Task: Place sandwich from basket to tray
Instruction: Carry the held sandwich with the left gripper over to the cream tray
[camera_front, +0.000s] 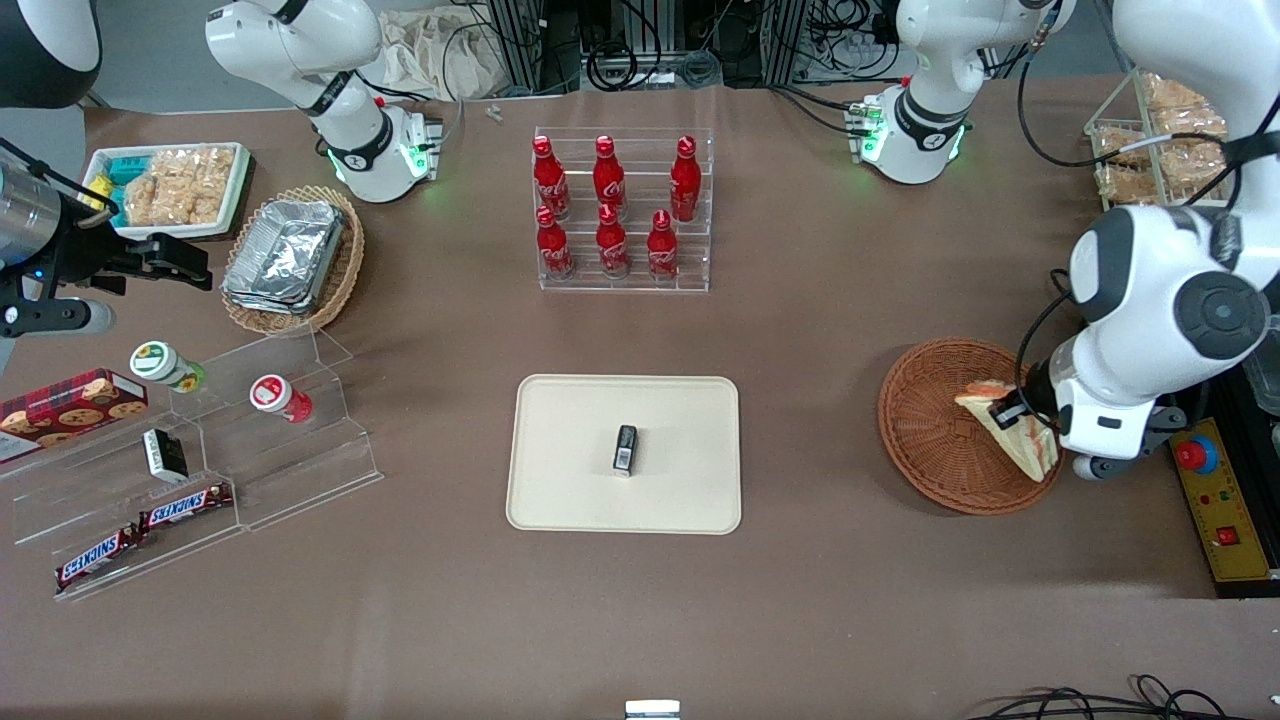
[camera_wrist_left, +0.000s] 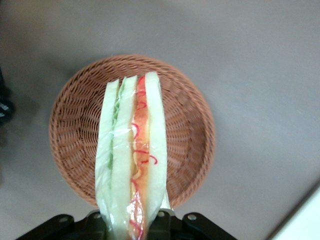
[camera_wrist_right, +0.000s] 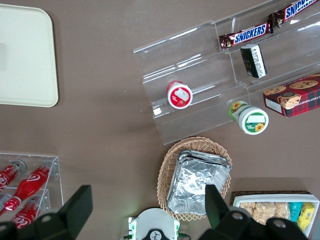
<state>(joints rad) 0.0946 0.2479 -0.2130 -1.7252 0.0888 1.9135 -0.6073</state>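
Snickers bars (camera_front: 140, 530) are lying on the acrylic steps toward the parked arm's end; the cream tray (camera_front: 560, 490) is carrying a small dark packet (camera_front: 625, 449). Toward the working arm's end, the gripper (camera_front: 1012, 412) is pinching the wrapped sandwich (camera_wrist_left: 131, 160) above the reddish wicker basket (camera_wrist_left: 75, 125) (sandwich appearing lifted off the weave).

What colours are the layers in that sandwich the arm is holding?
Pale bread with green and red-orange filling; the sandwich, clamped in the gripper above the basket, shows best from the left wrist.
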